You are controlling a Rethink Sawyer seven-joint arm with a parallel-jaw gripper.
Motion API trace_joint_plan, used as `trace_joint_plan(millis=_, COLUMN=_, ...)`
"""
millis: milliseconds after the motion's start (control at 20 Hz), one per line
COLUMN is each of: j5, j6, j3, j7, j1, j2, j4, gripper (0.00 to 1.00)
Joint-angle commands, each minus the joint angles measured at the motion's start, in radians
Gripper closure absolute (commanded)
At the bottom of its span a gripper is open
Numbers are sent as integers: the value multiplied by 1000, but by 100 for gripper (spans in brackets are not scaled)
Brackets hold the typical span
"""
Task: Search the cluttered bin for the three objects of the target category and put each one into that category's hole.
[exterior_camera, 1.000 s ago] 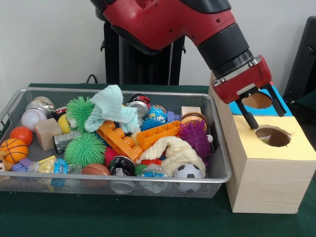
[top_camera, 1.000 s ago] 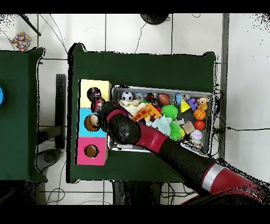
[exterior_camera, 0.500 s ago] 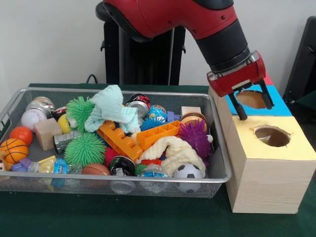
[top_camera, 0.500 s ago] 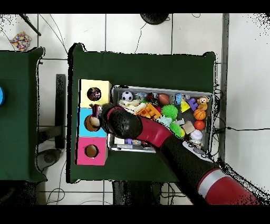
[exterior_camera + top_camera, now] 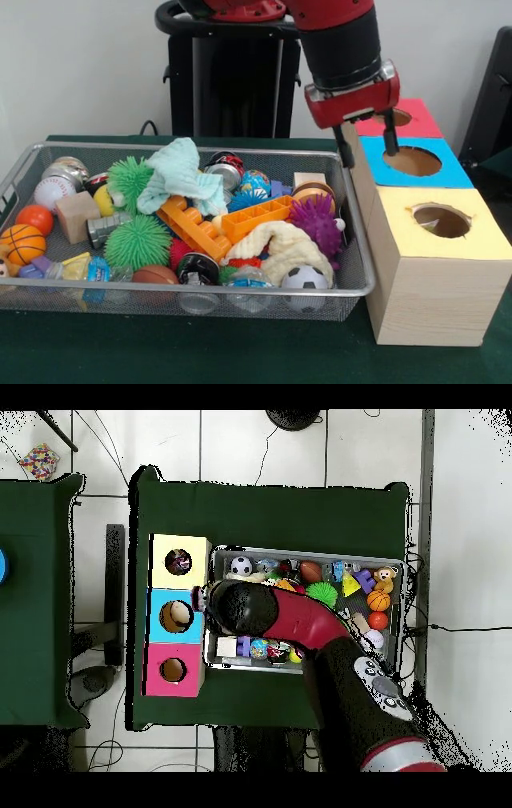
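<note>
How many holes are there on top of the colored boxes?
3, all in a row beside the bin: yellow box hole nearest the camera, blue box hole in the middle, pink box hole farthest, partly hidden behind the gripper.

Plain white wall [image 5: 80, 72] behind the claw [image 5: 370, 149]. Green cloth tabletop [image 5: 270, 509] under it, standing on a white tiled floor [image 5: 260, 444] with dark grout lines; cables trailed across the tiles. Second green tabletop [image 5: 35, 599] stood well apart from the claw, past the boxes' side in the overhead view. Even indoor light, soft shadows.
</note>
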Motion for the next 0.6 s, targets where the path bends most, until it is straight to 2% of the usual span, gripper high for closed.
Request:
trace_joint_plan(millis=50, j5=-97, j6=8, j3=-117, j7=73, j1=-53, j2=-86, j4=-104, gripper=0)
trace_joint_plan(millis=600, j5=-157, j6=12, j3=-66, j7=12, j1=-129, j2=-101, j4=-99, gripper=0)
